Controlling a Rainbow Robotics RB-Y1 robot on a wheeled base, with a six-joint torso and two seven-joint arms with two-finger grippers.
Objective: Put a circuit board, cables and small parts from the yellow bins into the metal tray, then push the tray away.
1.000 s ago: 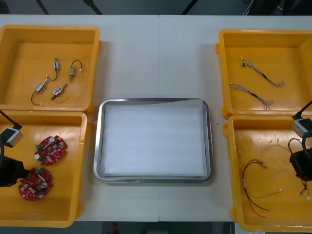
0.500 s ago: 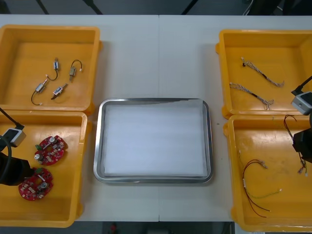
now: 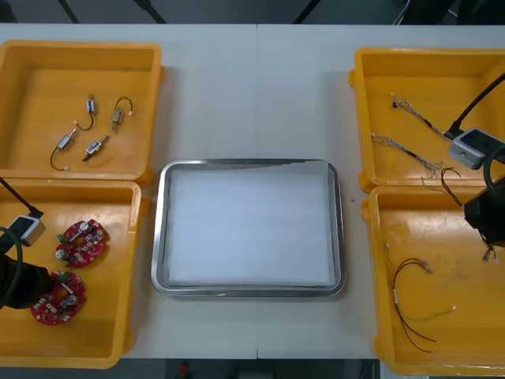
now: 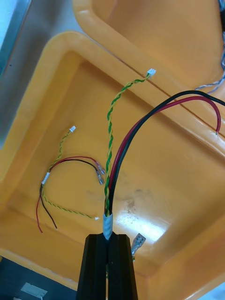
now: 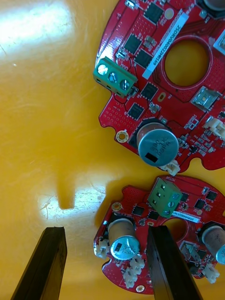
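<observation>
The right gripper (image 4: 108, 238) pinches a red, black and yellow cable (image 4: 112, 173) at its taped middle and holds it in the air above the near right bin (image 3: 372, 268). The loose ends of this cable reach over the wall toward the far right bin (image 3: 359, 103). Under it a second cable (image 3: 396, 300) of the same colours lies on the bin floor, apart from the held one. Most of the bin and a strip of table lie between this gripper and the metal tray (image 3: 158, 237). The left gripper (image 5: 105, 228) is low in the near left bin (image 3: 71, 359) with its fingers spread. One finger is over the middle of the nearer circuit board (image 3: 57, 298) and the other over bare bin floor; whether they touch it I cannot tell. The second circuit board (image 3: 81, 242) lies just beside the first. The far left bin (image 3: 79, 46) has four small metal parts (image 3: 65, 140) with short black wires, and the far right bin has two twisted blue and white cables (image 3: 426, 118). The tray is white inside and lies in the middle of the light table (image 3: 260, 95), between the bins. Beyond the table's far edge the floor is dark.
</observation>
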